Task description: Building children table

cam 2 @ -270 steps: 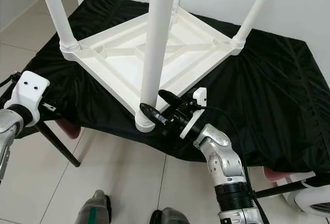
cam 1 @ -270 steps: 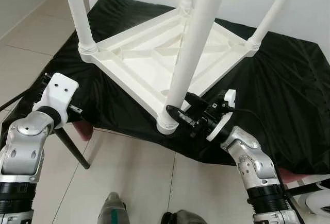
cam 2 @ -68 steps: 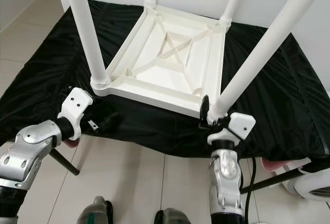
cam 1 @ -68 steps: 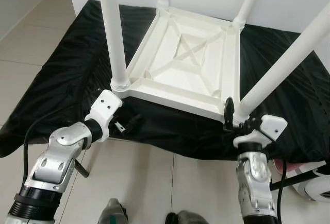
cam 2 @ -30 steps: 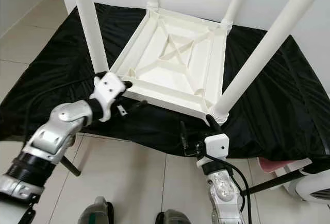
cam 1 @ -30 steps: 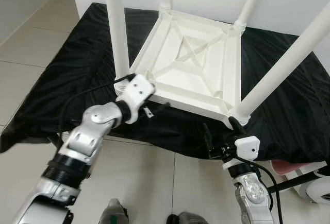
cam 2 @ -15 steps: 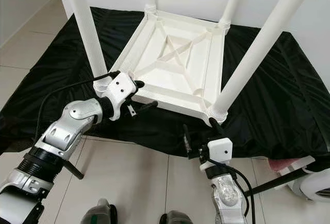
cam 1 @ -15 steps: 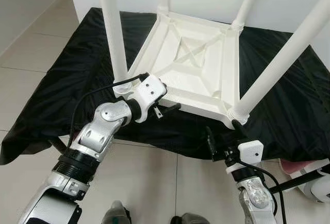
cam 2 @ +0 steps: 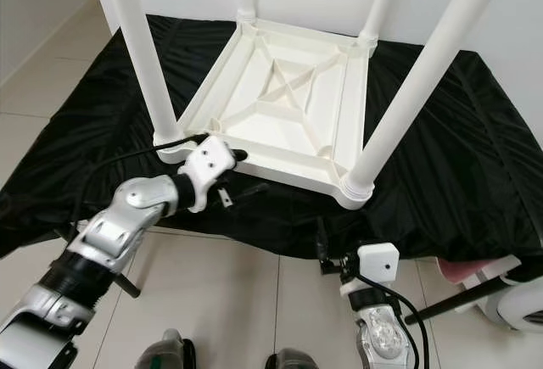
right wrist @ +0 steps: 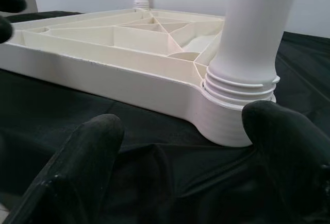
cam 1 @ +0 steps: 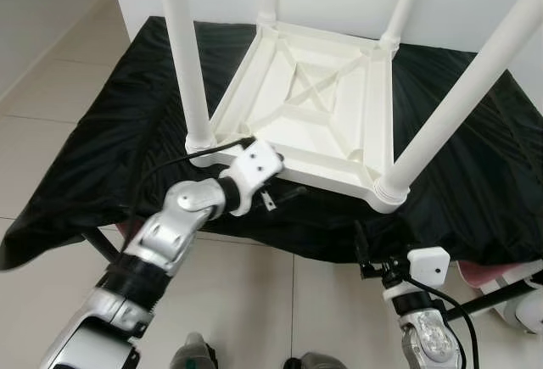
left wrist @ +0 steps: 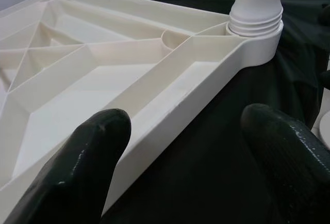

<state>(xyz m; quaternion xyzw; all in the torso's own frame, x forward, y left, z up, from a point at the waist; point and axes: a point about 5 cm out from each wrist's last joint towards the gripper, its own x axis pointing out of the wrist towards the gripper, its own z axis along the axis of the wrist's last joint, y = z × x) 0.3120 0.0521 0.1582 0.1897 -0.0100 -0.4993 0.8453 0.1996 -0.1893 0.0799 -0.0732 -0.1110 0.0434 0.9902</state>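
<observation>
So the white kids' table (cam 1: 314,114) is sitting upside down in the middle of the frame on the desk, which is covered by a black cloth (cam 1: 110,131), and all 4 legs look seated in their corner sockets and point straight up. My left gripper (cam 1: 280,184) is in the lower middle of the frame, right up at the near rim of the tabletop just beside the near-left leg (cam 1: 182,55); its fingers (left wrist: 93,152) are spread wide with 1 on the inside of the rim and 1 outside over the cloth, nothing pinched yet. My right gripper (cam 2: 331,246) is down at the lower right, just off the desk edge, fingers (right wrist: 87,162) also wide and holding nothing, aimed at the ribbed collar of the near-right leg (right wrist: 247,54). My read is the legs are done and I'm at the grab-the-frame stage, probably for flipping it upright. Next move, I'd guess: close the left on that rim, bring the right up to the corner under the leg, and get a solid hold on both before lifting, since the cloth looks slippery.
</observation>
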